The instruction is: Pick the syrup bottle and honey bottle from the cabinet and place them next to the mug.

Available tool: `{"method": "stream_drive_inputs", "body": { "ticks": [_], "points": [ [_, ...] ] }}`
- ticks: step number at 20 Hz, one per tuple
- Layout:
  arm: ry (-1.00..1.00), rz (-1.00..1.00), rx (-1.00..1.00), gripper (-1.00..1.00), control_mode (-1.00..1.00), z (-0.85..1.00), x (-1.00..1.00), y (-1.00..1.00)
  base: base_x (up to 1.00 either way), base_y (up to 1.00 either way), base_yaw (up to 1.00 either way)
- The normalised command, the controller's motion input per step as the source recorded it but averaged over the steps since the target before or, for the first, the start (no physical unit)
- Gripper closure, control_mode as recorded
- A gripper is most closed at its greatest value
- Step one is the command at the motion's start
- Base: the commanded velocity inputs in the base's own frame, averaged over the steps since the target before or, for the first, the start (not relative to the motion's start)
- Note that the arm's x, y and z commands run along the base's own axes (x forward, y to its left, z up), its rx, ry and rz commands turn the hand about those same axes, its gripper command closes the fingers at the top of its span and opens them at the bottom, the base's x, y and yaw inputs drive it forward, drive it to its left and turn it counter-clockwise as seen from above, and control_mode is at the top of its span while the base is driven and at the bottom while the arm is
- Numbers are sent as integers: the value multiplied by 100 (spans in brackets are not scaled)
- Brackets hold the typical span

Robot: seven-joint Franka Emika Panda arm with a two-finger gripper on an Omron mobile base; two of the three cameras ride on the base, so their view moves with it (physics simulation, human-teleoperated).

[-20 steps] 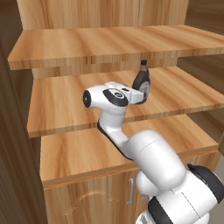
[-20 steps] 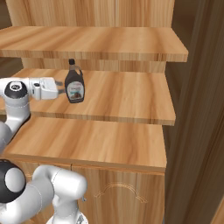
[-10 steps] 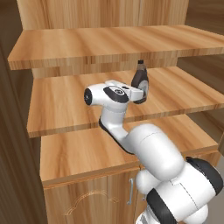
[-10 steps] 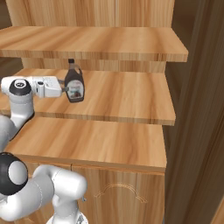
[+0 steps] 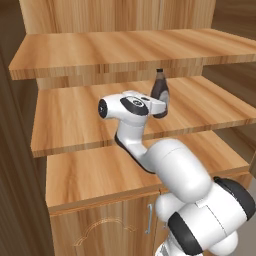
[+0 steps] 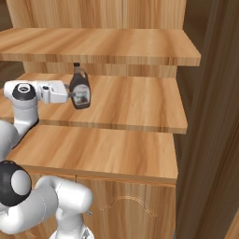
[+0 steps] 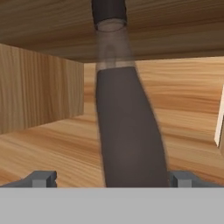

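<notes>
The syrup bottle (image 6: 80,92), dark with a black cap and pale label, stands upright on the cabinet's middle shelf (image 6: 135,100). From the left, my gripper (image 6: 73,94) reaches in level with the bottle's body. In the hand view the syrup bottle (image 7: 129,131) fills the centre between my two fingertips (image 7: 43,178). A clear gap shows on its left side, so the gripper (image 7: 113,178) is open around it. In the left base view the syrup bottle (image 5: 160,90) rises just behind my hand. The honey bottle and the mug are out of view.
The top shelf (image 6: 107,44) hangs low over the bottle's cap. Below lies a broad wooden counter (image 6: 102,149) with panelled doors (image 5: 100,230) beneath it. A dark wooden side wall (image 6: 210,130) closes the right. A pale edge (image 7: 218,122) shows at the hand view's right.
My hand has edged a little closer to the syrup bottle. The bottle has shifted and turned a little on the middle shelf.
</notes>
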Motion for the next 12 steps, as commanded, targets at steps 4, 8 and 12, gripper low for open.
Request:
{"method": "stream_drive_inputs", "body": {
  "ticks": [4, 8, 12],
  "points": [
    [0, -2, 0, -100, -100, 0, -1, -19, 0, 0, 0],
    [0, 0, 0, -100, -100, 0, 0, -18, 0, 0, 0],
    [0, 0, 0, -100, -100, 0, 0, -17, 0, 0, 0]
  ]
}}
